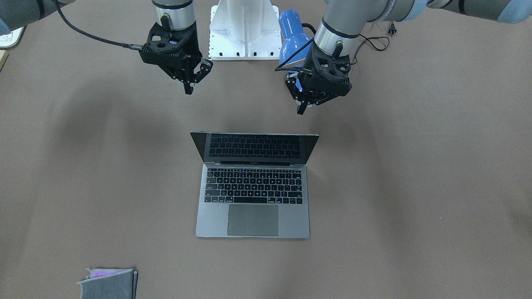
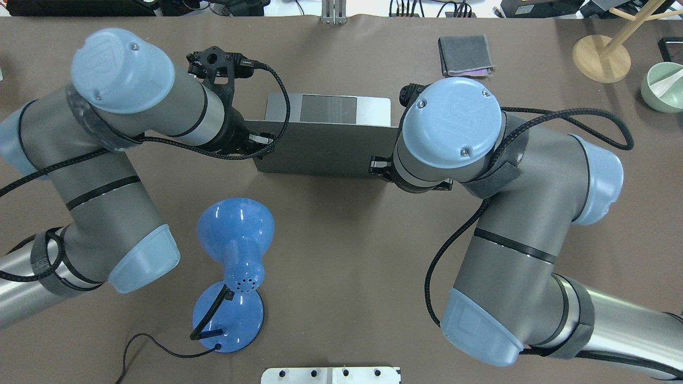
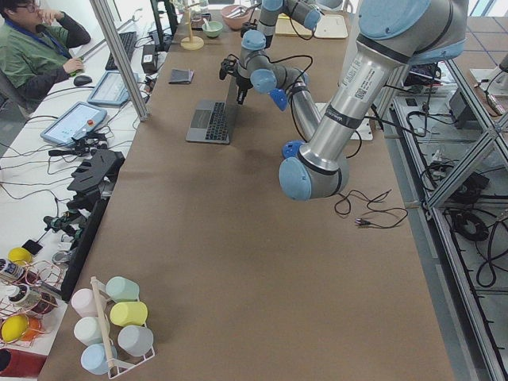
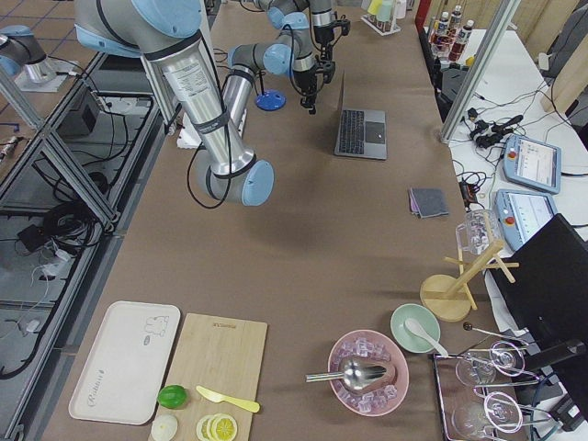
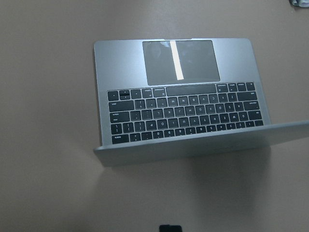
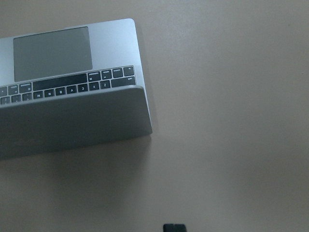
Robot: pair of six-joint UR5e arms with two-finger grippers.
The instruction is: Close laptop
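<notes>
The silver-grey laptop [image 1: 253, 187] stands open in the middle of the brown table, keyboard and trackpad facing up, its lid [image 2: 325, 146] tilted back towards me. It also shows in the left wrist view [image 5: 178, 111] and the right wrist view [image 6: 72, 111]. My left gripper [image 1: 301, 109] hovers above the table behind the lid's left corner, shut and empty. My right gripper [image 1: 189, 88] hovers behind the lid's other corner, shut and empty. Neither touches the laptop.
A blue desk lamp [image 2: 237, 229] with a black cord stands on the table behind the laptop, close to my left arm. A folded grey cloth [image 1: 110, 282] lies at the far edge. A wooden stand [image 2: 600, 56] and a green bowl [image 2: 664, 85] are far right.
</notes>
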